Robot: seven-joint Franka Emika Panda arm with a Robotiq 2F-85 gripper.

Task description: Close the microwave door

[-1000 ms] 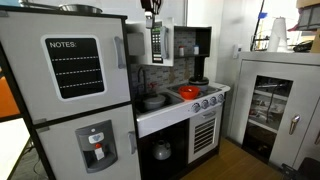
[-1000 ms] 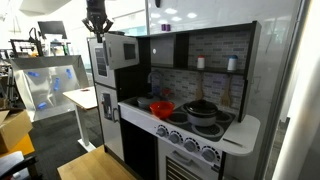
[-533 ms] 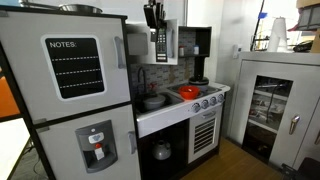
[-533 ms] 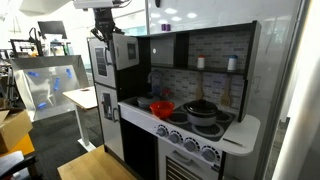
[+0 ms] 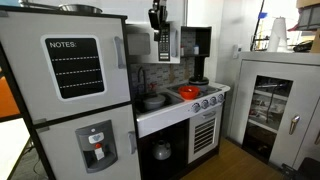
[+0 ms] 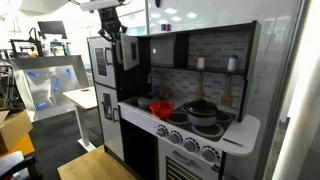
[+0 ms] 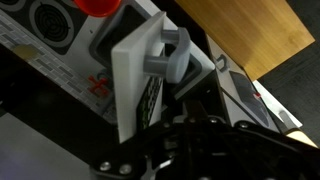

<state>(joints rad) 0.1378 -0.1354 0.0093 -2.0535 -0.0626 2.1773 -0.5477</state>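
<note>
The microwave door [image 5: 161,45] is a small white panel with a dark window and a button strip. It stands partly open in front of the dark microwave [image 5: 190,42]. My gripper [image 5: 157,18] is at the door's top edge, against it, fingers together. In another exterior view the door [image 6: 129,52] shows as a white panel beside the microwave [image 6: 165,48], with the gripper [image 6: 113,24] above it. In the wrist view the white door [image 7: 133,75] and its grey handle [image 7: 170,55] lie just past my dark fingers [image 7: 193,106].
A fridge with a "NOTES" board [image 5: 74,65] stands beside the microwave. Below are a counter with a red bowl [image 6: 161,108], stove pots [image 6: 203,110] and the oven door [image 5: 205,132]. A glass-fronted white cabinet [image 5: 275,110] stands apart.
The gripper has moved toward the microwave, and the door has swung with it, now looking narrower in one exterior view.
</note>
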